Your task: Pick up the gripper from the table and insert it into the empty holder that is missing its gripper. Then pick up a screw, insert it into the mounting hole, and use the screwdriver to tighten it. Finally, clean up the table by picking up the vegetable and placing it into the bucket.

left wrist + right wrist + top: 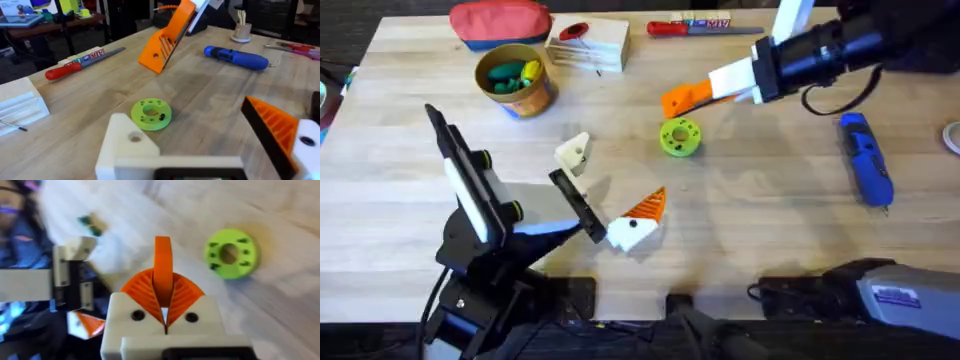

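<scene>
Shut tight, the right gripper (163, 287) pinches the small orange plastic gripper block (162, 255) upright above the wooden table (770, 230) near the green plastic ring (230, 253) (light, stiff, likely slick; best gripped by its flat faces), while the left gripper (615, 172) gapes wide, empty, its plain white wedge-shaped holder (573, 152) bare.

The right hand (164, 305) has its two orange ribbed pads (142, 287) pressed together around a thin orange gripper (163, 265) standing upright. A green ring (230, 253) lies nearby on the wooden counter (280, 305).
</scene>
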{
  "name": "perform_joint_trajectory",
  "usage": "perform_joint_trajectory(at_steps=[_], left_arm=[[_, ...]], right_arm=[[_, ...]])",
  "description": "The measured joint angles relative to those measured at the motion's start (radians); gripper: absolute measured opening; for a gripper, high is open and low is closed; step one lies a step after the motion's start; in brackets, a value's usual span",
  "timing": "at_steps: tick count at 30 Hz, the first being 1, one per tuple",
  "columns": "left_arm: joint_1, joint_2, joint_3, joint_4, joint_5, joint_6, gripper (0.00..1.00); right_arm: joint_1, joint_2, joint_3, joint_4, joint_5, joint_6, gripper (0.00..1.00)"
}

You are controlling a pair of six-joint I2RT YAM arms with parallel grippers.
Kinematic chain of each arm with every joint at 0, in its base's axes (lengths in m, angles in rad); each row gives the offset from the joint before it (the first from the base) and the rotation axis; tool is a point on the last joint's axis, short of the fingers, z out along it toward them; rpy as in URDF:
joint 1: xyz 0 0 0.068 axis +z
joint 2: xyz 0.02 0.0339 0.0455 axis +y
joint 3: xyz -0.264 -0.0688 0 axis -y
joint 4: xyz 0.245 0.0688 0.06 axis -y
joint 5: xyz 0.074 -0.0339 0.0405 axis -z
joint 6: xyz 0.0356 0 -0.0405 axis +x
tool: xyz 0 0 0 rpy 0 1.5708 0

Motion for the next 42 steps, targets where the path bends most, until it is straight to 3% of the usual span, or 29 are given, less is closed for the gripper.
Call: perform_joint_trajectory(at_steps=[7,14,23,29,42], left_arm=[[0.000,0.000,0.000,0.003,0.000,-0.028,0.987],[0.000,0.000,0.000,0.003,0.000,-0.182,0.987],[0.000,0.000,0.000,0.002,0.000,-0.253,0.987],[0.000,0.000,0.000,0.002,0.000,-0.262,0.987],[0.002,0.000,0.000,0.001,0.007,-0.261,0.986]], right_arm=[[-0.004,0.173,0.000,0.004,-0.353,-0.030,0.005],[0.048,0.282,0.000,0.004,-0.564,-0.038,0.005],[0.124,0.362,0.000,0.005,-0.632,-0.038,0.005],[0.173,0.402,0.000,0.007,-0.642,-0.037,0.005],[0.194,0.466,0.000,0.098,-0.695,0.035,0.005]])
